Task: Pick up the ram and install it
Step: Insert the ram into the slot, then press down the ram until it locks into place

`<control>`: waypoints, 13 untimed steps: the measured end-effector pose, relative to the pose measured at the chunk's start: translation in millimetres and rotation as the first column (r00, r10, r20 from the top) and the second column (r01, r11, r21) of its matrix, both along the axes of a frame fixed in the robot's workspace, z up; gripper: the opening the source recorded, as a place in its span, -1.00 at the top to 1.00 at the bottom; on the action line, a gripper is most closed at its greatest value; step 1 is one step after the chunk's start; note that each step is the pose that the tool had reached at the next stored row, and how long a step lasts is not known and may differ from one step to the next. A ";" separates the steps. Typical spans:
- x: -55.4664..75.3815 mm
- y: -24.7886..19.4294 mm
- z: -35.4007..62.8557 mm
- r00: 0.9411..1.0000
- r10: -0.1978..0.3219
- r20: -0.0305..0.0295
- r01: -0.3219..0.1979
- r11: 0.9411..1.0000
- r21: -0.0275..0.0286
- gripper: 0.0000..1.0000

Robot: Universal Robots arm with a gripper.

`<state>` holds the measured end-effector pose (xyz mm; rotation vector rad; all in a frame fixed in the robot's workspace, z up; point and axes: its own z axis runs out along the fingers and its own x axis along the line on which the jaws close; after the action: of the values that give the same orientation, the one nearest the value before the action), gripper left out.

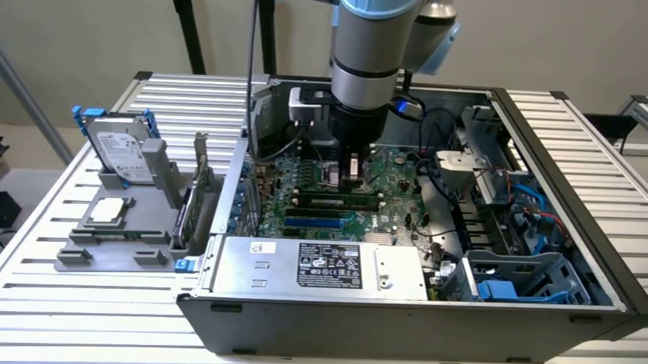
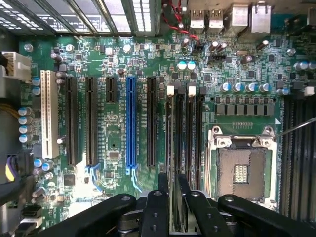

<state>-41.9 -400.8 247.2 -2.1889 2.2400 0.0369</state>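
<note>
The gripper [image 2: 170,190] hangs low over the motherboard [image 1: 335,189] inside the open computer case [image 1: 567,227], its fingers [image 2: 183,186] a little apart on either side of the ram [image 2: 174,148]. The ram stands on edge in 1 of the black memory slots [image 2: 192,128], just left of the empty processor socket [image 2: 240,170] in the wrist view. Whether the fingers press the stick or merely flank it I cannot tell.

Judged from here, the risk is a half-seated stick: if it sits tilted or 1 end latch stays unlocked, any sideways pull from the fingers could lever it out or strain the slot.

The case also carries a power supply [image 1: 324,265] at its near edge. On the bench [image 1: 61,303], at the exterior view's left, a grey holder [image 1: 111,246] keeps a hard drive [image 1: 120,148] and a processor chip [image 1: 108,212].
</note>
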 end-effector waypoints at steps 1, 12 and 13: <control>0.0 0.0 2.1 1.000 0.000 0.000 0.000 1.000 0.001 0.60; -0.4 0.0 2.9 1.000 0.000 0.001 0.000 1.000 0.003 0.79; -0.4 0.0 2.9 1.000 0.000 0.001 0.000 1.000 0.003 0.79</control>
<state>-42.4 -400.8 250.2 -2.1871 2.2381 0.0390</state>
